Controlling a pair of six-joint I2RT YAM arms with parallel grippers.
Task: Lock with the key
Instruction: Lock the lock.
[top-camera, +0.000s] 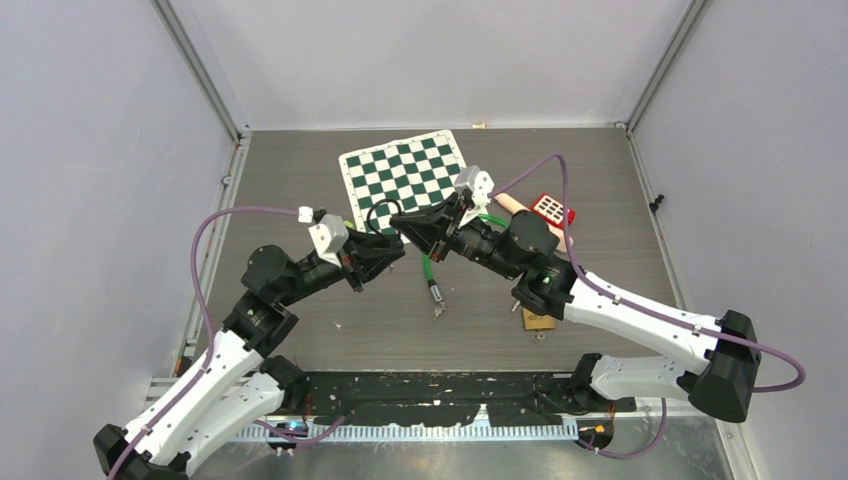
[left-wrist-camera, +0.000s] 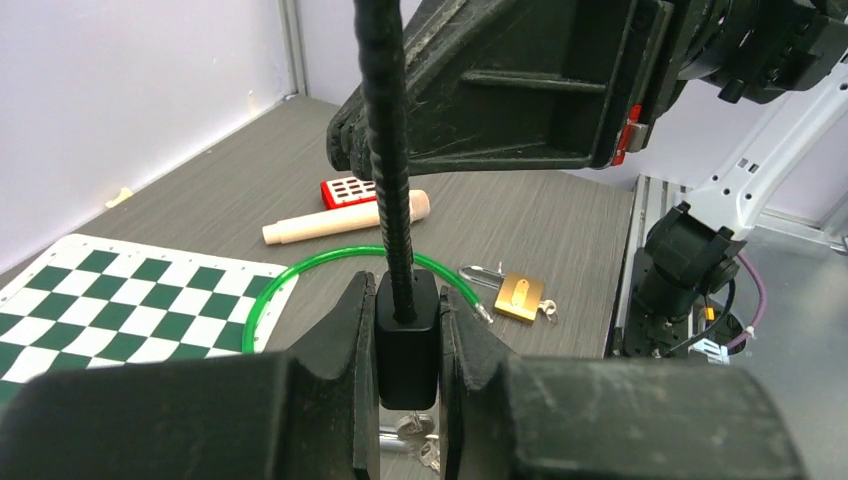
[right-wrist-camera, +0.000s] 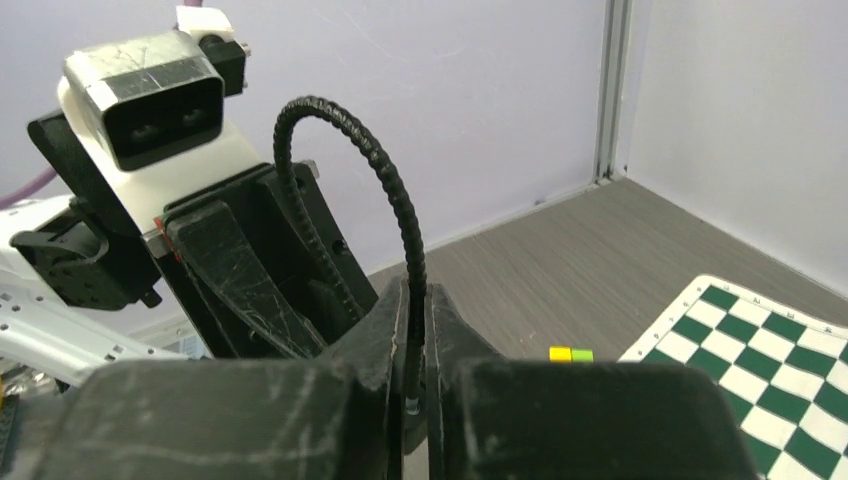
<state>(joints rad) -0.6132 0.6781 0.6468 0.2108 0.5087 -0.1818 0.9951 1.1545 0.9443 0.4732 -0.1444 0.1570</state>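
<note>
Lock body (left-wrist-camera: 408, 362), a black block, sits upright, clamped between the fingers of the left gripper (left-wrist-camera: 408, 320). Its ribbed black cable (left-wrist-camera: 388, 150) rises straight out of the top. The cable arches over, and its far end is in the right gripper (right-wrist-camera: 415, 385), whose jaws are nearly closed and pinch the cable tip between them.

Both arms reach forward and inward over the middle of the table (top-camera: 300, 180) with their elbows bent. The two grippers are nose to nose and almost touching, held above the surface by the near edge of the chess mat (top-camera: 405, 172).

Keys (top-camera: 440, 311) lie on the table nearer the arm bases than the grippers. They are just beside the metal end of a green cable (top-camera: 428, 265), and neither claw touches them. A brass padlock (left-wrist-camera: 520, 296) lies on the table further right, near the right forearm. A dowel (left-wrist-camera: 345, 222) and a red block (left-wrist-camera: 347, 190) lie beyond the green loop.
</note>
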